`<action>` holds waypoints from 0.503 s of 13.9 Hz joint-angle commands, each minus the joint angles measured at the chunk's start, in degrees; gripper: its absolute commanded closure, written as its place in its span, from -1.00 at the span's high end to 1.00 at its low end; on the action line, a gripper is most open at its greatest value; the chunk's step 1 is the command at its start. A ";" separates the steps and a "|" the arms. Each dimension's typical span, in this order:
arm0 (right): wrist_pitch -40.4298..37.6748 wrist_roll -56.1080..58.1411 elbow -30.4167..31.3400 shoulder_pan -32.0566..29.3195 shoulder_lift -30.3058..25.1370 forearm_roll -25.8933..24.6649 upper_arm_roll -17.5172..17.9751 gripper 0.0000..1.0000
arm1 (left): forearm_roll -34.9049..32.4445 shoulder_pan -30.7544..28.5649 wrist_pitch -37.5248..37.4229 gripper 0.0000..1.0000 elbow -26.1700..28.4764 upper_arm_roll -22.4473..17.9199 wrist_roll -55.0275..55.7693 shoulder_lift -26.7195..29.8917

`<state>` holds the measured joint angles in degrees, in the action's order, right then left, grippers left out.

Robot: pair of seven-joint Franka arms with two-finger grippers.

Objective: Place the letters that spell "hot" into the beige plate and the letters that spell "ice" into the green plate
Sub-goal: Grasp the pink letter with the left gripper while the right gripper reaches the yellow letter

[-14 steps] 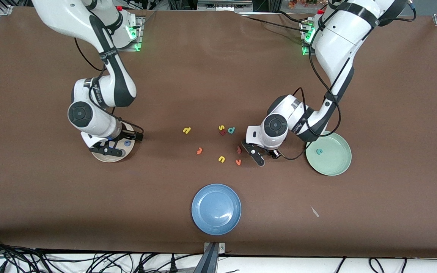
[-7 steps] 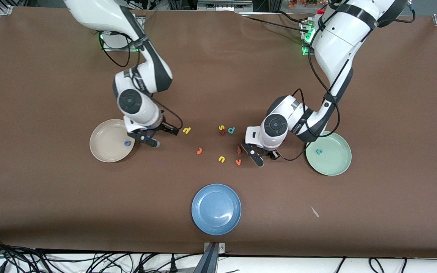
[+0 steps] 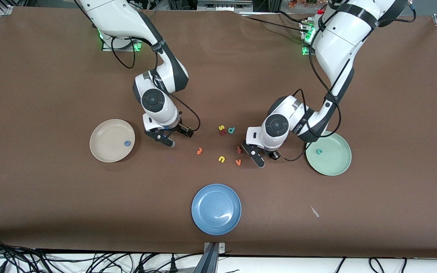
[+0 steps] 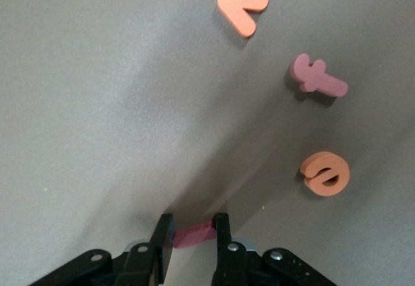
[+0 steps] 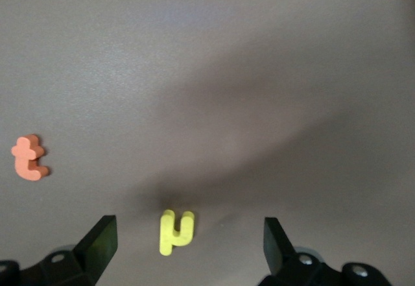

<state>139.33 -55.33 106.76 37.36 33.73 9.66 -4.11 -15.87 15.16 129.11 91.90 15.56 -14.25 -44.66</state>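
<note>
Two of six letters are home. The blue o (image 3: pixel 127 143) lies in the beige plate (image 3: pixel 106 149) toward the right arm's end of the table, and the teal c (image 3: pixel 319 151) lies in the green plate (image 3: pixel 336 163) toward the left arm's end. The h, t, i and e are left, all on the table's middle.

The left gripper (image 4: pixel 194 226) is low at the table beside the green plate. Its fingers (image 4: pixel 224 231) are closed on the dark red i (image 4: pixel 194 235), which looks not yet lifted. The i lies flat, and its long axis runs from finger to finger, so it seems pinched by its ends. The orange e (image 4: pixel 325 174) lies flat nearby, beside a redder t-like letter (image 4: pixel 318 82) and an orange v (image 4: pixel 243 10).

The right gripper (image 5: pixel 189 234) hangs over the yellow h (image 5: pixel 176 231) with its jaws wide open and nothing held. The h lies flat, centred between the jaws. Its long axis runs across their closing line, the tall stem toward the wrist and the legs away. The orange t (image 5: pixel 29 157) lies flat just off to one side, nearer the front camera than the h.
</note>
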 commanded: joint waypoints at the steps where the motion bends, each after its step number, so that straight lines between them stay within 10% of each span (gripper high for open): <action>1: 2.44 -2.85 -2.34 1.58 3.43 0.97 -0.38 1.00 | -1.62 -1.00 -4.46 -0.74 0.21 -0.09 -0.60 3.34; 7: 2.44 -3.73 -2.96 2.81 4.15 1.06 -0.38 0.77 | -0.57 -8.54 -18.62 -0.74 0.56 0.00 -7.24 9.67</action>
<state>141.58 -58.43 104.91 39.32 37.21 9.66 -4.08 -15.87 10.02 113.51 91.00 15.29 -16.70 -37.37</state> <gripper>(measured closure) 0.035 0.718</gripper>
